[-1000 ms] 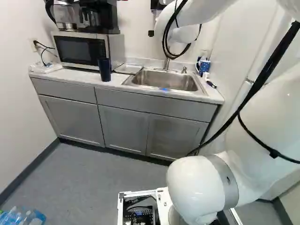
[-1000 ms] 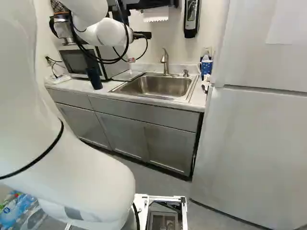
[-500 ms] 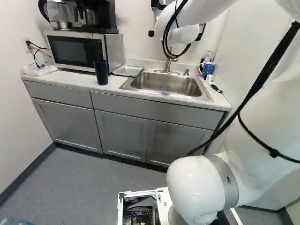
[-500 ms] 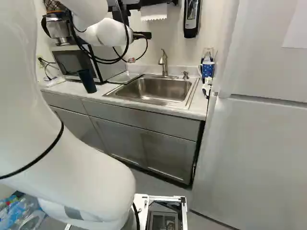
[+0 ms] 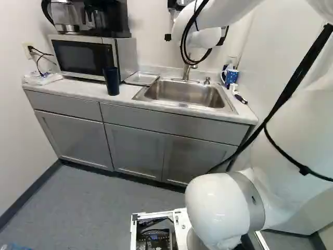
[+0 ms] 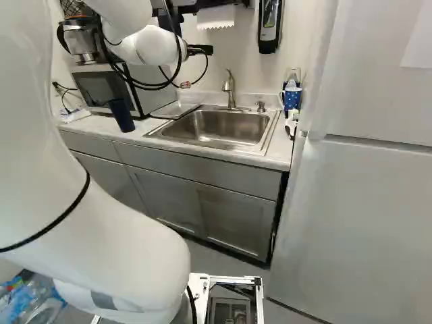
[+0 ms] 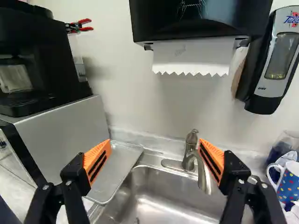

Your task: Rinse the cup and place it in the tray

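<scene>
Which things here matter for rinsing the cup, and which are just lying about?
For the job:
- sink
- faucet
- tray
- gripper
- dark cup or dotted mug, unclear which

Just there:
- microwave
- coffee maker
- paper towels
- soap dispenser

A dark blue cup stands near the flat metal tray.

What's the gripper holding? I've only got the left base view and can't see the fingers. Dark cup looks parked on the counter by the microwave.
Observer: Nothing. In the wrist view the gripper is open, orange pads wide apart, no cup between them.

Operator: Copy. Arm blocks the wall above the tap for me. What's up there?

Observer: A paper towel hanging from a black holder, clear in the wrist view.
</scene>
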{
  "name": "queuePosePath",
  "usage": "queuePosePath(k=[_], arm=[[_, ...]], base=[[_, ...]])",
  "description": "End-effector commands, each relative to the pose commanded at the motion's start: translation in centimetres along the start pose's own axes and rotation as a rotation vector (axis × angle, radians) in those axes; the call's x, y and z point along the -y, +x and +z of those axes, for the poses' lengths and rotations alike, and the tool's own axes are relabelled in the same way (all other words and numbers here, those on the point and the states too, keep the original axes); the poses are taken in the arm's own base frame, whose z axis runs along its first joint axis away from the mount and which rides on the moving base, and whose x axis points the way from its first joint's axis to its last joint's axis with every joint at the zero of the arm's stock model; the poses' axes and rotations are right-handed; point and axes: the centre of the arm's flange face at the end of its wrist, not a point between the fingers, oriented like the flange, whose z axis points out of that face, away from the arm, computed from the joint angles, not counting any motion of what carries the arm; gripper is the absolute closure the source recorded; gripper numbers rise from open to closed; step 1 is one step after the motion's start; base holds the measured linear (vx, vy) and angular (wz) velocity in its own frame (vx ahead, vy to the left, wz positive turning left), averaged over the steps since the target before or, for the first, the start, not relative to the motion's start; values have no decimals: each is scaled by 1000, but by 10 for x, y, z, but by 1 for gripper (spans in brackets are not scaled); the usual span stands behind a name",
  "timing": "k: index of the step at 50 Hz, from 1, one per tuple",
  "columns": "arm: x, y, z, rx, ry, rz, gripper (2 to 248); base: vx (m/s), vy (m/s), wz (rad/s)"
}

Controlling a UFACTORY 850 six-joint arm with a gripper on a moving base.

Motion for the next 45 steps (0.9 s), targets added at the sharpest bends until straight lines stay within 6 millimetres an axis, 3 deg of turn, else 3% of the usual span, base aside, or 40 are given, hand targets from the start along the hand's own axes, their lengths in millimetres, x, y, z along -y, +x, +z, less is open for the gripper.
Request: queuePosePath(k=[10,45], arm=[[-2,1,12,2,-5,0,3],[-23,-3,83,73,-40,3,3]], base=[[0,0,0],[0,0,0]])
